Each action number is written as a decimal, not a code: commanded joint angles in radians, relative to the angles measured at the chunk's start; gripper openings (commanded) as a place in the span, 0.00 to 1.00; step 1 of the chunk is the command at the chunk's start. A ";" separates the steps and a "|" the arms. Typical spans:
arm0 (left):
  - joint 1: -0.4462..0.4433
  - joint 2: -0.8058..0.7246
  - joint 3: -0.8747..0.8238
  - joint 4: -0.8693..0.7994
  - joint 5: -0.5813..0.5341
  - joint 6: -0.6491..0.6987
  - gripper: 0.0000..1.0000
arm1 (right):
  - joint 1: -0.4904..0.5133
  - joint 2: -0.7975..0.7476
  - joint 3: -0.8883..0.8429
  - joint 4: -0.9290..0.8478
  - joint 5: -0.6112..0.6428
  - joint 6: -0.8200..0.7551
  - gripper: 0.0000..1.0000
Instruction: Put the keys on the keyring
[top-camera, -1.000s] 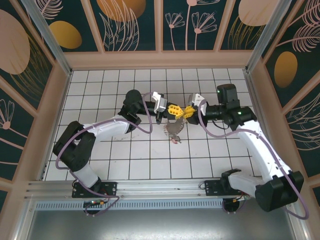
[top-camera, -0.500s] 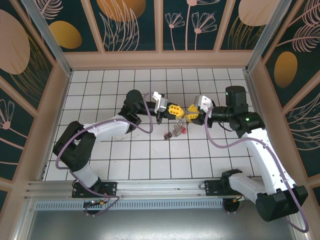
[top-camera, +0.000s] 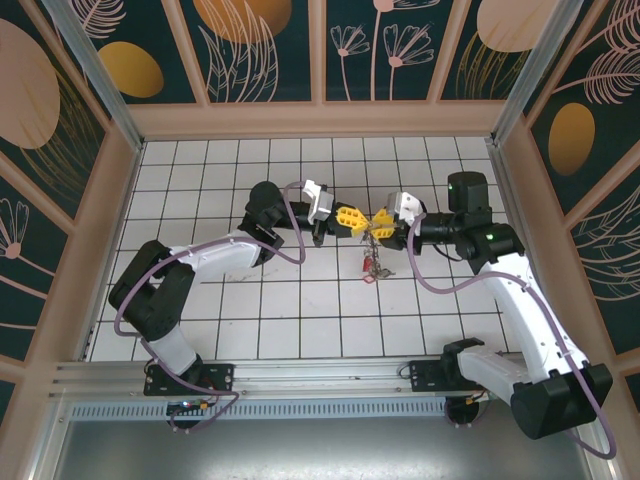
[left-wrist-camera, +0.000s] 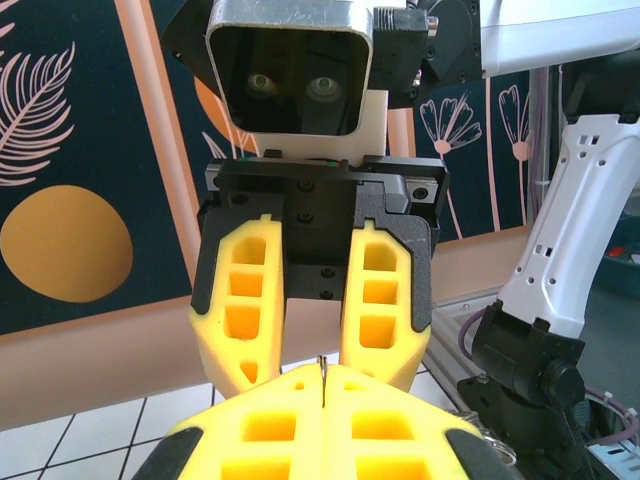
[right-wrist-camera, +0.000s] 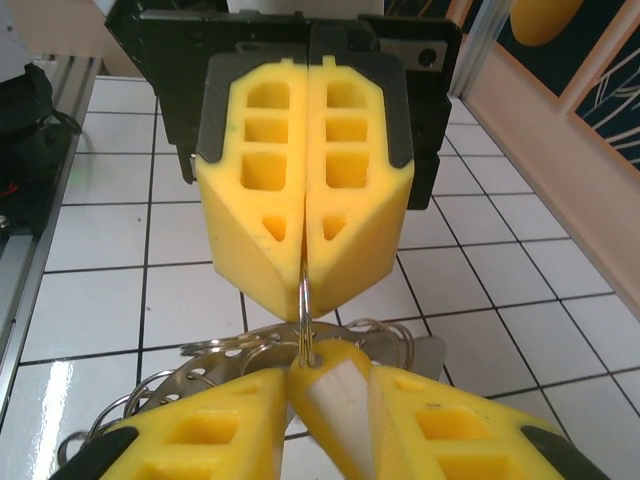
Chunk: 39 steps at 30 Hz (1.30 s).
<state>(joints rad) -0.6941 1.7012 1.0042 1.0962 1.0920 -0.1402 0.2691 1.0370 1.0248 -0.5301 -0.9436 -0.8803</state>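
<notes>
Tip to tip in mid-air above the white tiled table (top-camera: 250, 300): the left gripper (top-camera: 351, 219) and the right gripper (top-camera: 384, 226), all but touching.

On the left, fully clenched, yellow pads pressed flat with no gap between them. Pinches nothing thicker than a thin bright metal loop of the keyring (top-camera: 372, 256), a sliver of which pokes out of the tips. Seen from the right wrist, that sliver drops straight from the pinch to the opposite fingers.

On the right, parted only a little, jaws not yet closed onto the keys (right-wrist-camera: 318, 372) by their pale tag (right-wrist-camera: 330, 400), a cream wedge showing between the two yellow fingers. Bronze blades themselves hidden.

Just beneath both sets of tips, hanging: the rest of the keyring, edge-on from above, with a red tag (top-camera: 376, 271) at its lowest point. From the right wrist, silvery rim and small rings directly under the fingers.
</notes>
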 joint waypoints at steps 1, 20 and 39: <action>-0.007 0.007 0.033 0.062 0.004 -0.024 0.00 | 0.001 0.011 -0.003 0.045 -0.077 0.000 0.25; -0.006 -0.057 0.053 -0.364 -0.026 0.239 0.00 | 0.017 0.032 0.055 -0.071 -0.002 -0.079 0.00; -0.006 -0.039 0.050 -0.253 0.010 0.137 0.00 | 0.038 0.059 0.069 -0.080 -0.058 -0.084 0.00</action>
<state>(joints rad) -0.6975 1.6566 1.0420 0.7845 1.0924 0.0315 0.2962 1.0821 1.0512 -0.5961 -0.9432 -0.9352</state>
